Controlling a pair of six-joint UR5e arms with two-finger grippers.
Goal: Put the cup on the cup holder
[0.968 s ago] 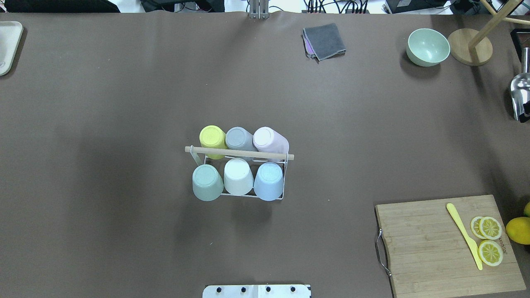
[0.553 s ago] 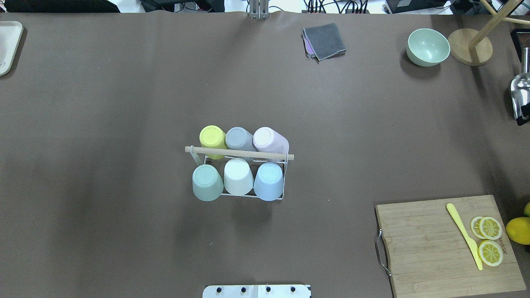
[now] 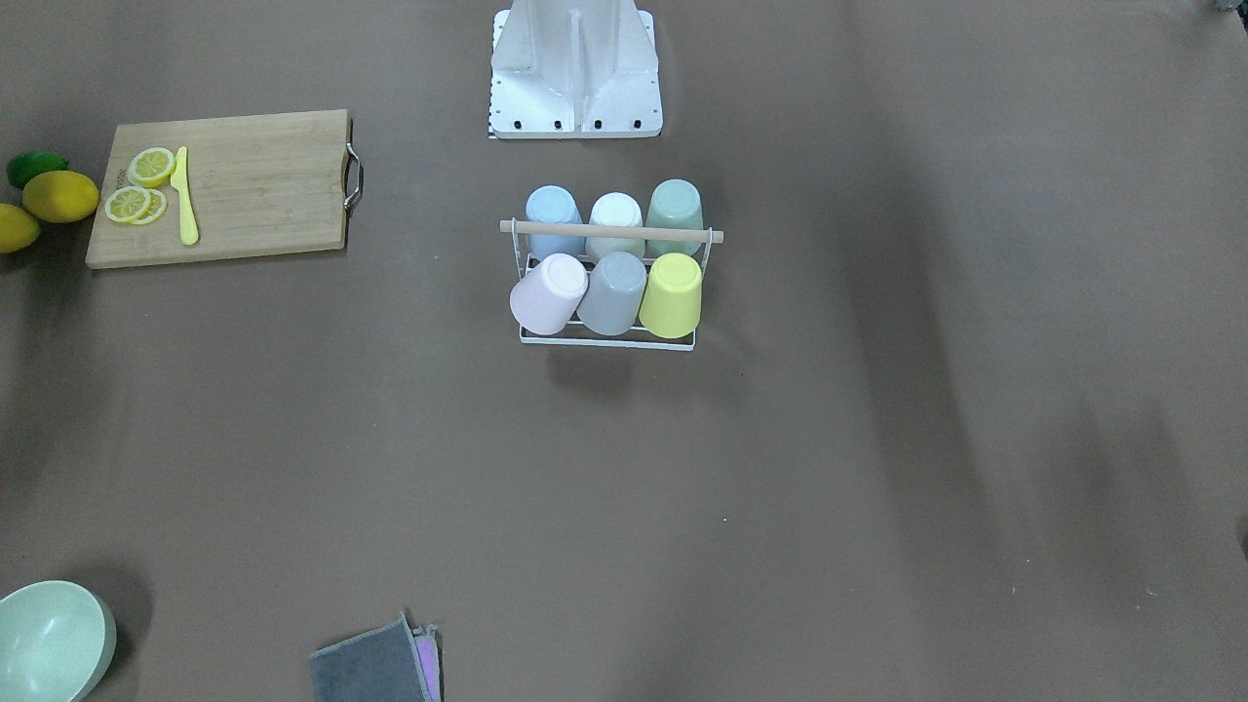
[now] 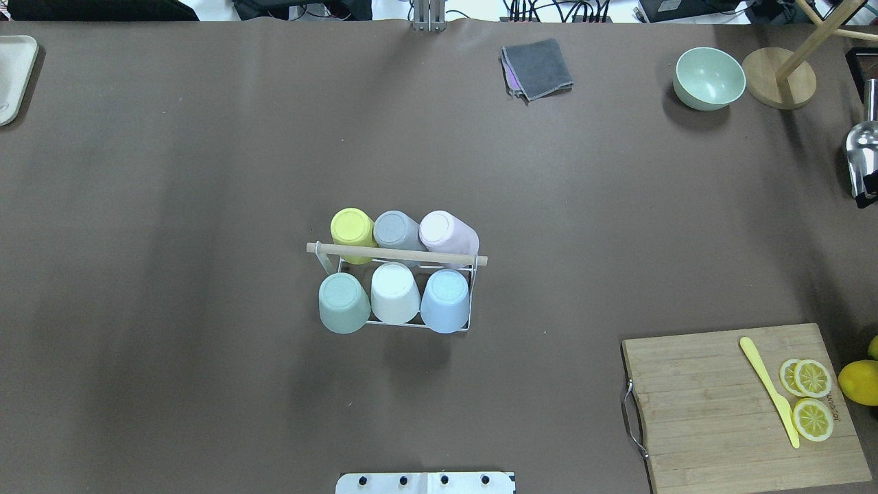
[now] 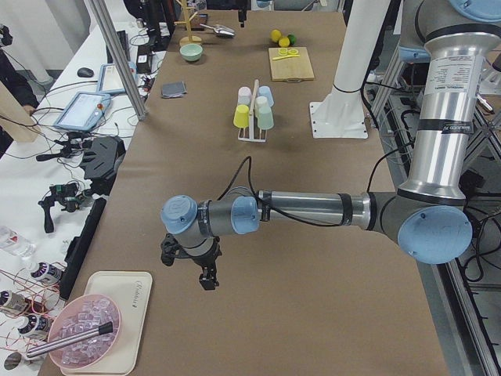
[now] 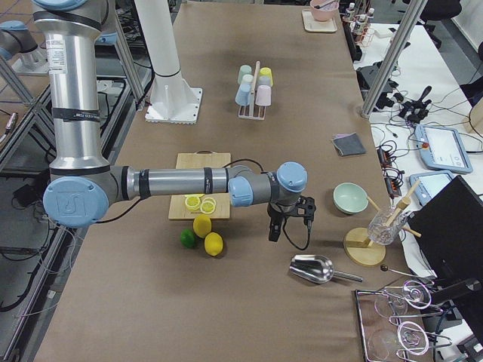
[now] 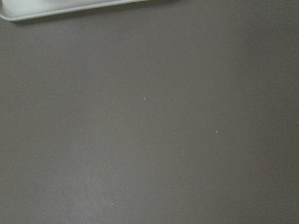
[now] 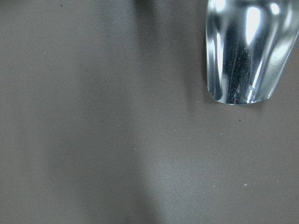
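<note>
On the cup holder (image 4: 398, 253) sit six upturned cups (image 4: 395, 291), likely light, stiff and slick, so pinch a sidewall; left gripper (image 5: 207, 277) and right gripper (image 6: 273, 232) hang well away from it, and their jaws stand open.

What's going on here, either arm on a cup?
Nothing is being handled. The white wire cup holder with a wooden rod handle holds six upturned cups: yellow cup, grey cup, pink cup, green cup, white cup, blue cup. The left hand hangs near a cream tray, the right hand near a shiny metal scoop; neither carries a cup, both are open.
</note>
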